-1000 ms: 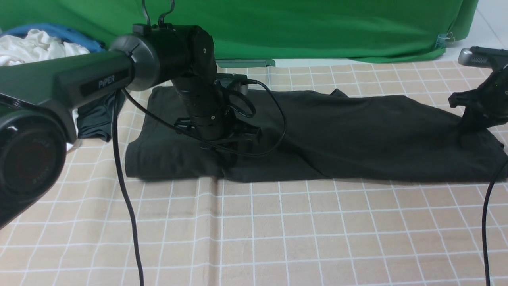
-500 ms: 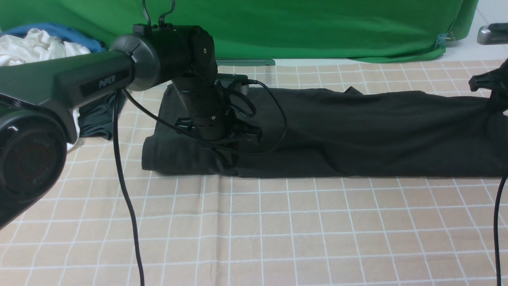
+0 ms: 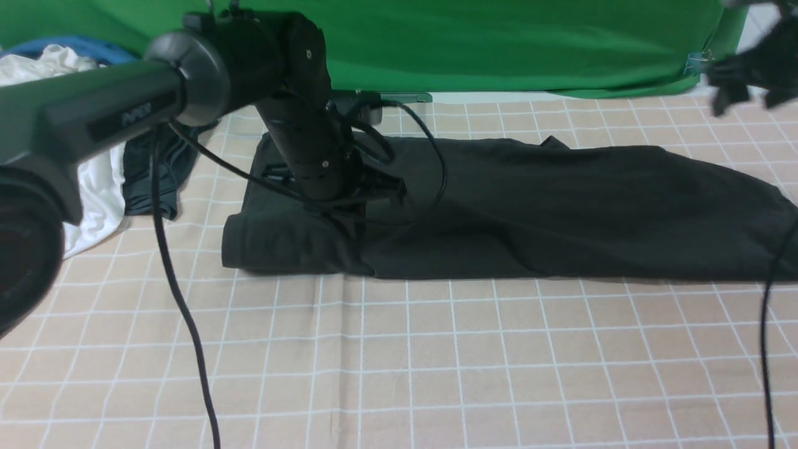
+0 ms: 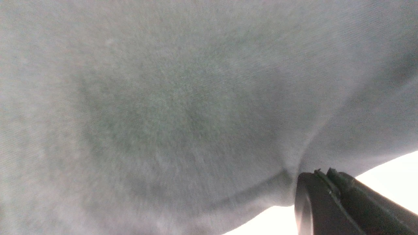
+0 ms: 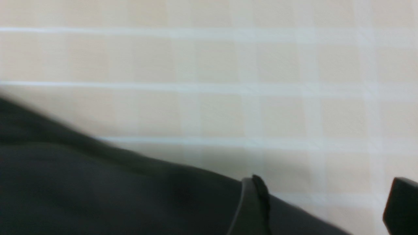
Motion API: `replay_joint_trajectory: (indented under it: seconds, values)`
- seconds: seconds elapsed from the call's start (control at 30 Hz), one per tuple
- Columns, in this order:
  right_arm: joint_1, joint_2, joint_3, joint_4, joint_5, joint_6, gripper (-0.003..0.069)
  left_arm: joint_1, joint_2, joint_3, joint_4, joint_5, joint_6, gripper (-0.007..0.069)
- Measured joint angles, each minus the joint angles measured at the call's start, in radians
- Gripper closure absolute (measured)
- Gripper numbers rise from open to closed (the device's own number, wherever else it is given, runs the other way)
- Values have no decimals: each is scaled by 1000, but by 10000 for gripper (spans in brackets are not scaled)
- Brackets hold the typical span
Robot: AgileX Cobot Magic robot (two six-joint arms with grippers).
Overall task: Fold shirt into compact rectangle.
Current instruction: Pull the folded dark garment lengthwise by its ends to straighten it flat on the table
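Note:
The black shirt (image 3: 561, 212) lies as a long strip across the checked cloth, its left part doubled over (image 3: 287, 246). My left gripper (image 3: 365, 218) reaches down over that left part, mostly hidden behind its own wrist. In the left wrist view its jaws (image 4: 321, 173) are shut, and the shirt lies beneath their tips. My right gripper (image 3: 748, 81) hangs blurred at the far right, well above the shirt's right end. It is open in the right wrist view (image 5: 326, 205), with only checked cloth between the fingers and the shirt's edge (image 5: 98, 182) beside one finger (image 5: 254, 202).
A heap of white and blue clothes (image 3: 37, 62) and a smaller dark garment (image 3: 149, 168) lie at the back left. A green backdrop (image 3: 499, 43) closes the far side. Black cables (image 3: 181, 312) hang from the left arm and the right arm (image 3: 764, 349).
My right gripper dragged the shirt's right end rightward, then opened, let go and rose. The shirt's right end dropped flat. My left arm lifted slightly, now just above the left part.

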Motion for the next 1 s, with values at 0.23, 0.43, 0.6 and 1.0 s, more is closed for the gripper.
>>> replay_joint_trajectory:
  seconds: [0.23, 0.43, 0.6, 1.0]
  values:
    - [158, 76, -28, 41, -76, -191, 118, 0, -62, 0, -9, 13, -6, 606]
    - [220, 154, -28, 5, -109, -280, 118, 0, -76, 0, -8, 23, -6, 606]
    - [236, 185, -28, -21, -152, -302, 130, 0, -80, 0, -8, 26, -6, 606]
    - [239, 213, -65, -21, -103, -301, 596, 0, -80, 0, -8, 27, -6, 606]
